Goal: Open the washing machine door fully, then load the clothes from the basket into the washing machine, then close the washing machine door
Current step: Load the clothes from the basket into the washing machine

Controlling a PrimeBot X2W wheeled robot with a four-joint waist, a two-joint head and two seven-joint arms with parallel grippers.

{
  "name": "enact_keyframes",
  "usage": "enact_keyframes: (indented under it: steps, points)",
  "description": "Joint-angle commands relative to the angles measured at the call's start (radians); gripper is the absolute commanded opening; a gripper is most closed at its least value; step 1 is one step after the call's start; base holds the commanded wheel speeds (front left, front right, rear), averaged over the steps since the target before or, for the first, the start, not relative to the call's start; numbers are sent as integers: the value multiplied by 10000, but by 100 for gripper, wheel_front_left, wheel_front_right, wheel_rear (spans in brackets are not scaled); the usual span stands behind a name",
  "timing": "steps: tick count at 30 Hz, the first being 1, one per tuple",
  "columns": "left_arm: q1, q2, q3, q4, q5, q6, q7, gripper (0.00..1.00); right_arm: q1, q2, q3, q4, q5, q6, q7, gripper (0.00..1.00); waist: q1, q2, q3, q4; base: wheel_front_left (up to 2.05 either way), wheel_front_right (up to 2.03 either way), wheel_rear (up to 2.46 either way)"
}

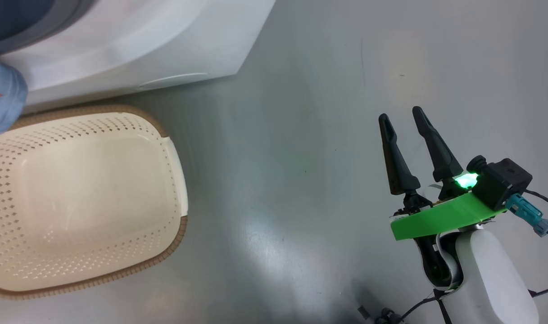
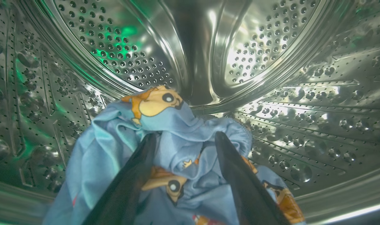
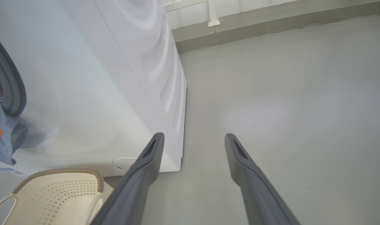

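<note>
My left gripper (image 2: 185, 136) is inside the washing machine's steel drum (image 2: 271, 47), open, its fingers spread over the light blue bear-print clothes (image 2: 108, 150) lying on the drum floor. Part of the fabric (image 1: 1, 99) hangs out of the opening over the white washing machine (image 1: 120, 40) front, above the basket. The cream perforated basket (image 1: 89, 189) stands on the floor against the washer and holds nothing. My right gripper (image 1: 400, 114) hovers open over bare floor, well right of the basket. The washing machine door is out of view.
The grey floor (image 1: 301, 157) spreads to the right of the washer and basket. In the right wrist view the washer's grey gasket (image 3: 12, 84) and round flap (image 3: 122, 162) show, with a wall base (image 3: 271, 22) behind. Cables (image 1: 544, 202) trail from my right wrist.
</note>
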Motion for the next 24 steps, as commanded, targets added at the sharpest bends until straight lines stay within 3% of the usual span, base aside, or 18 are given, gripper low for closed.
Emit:
enact_keyframes:
  steps: [1,12,24]
  points:
    - [-20,435,-90,-136,-211,-25,-21,100,121,21,243,-165,-23,14,-49,100,0,0,-94,61,0,0,0]
    - [1498,285,274,-1764,-1129,-26,-21,100,217,-144,158,-193,-55,14,-49,100,0,0,-405,365,0,0,0]
    - [3939,-343,1927,-4625,-745,-26,-21,100,295,-333,-108,-285,-104,14,-49,100,0,0,-546,749,0,0,0]
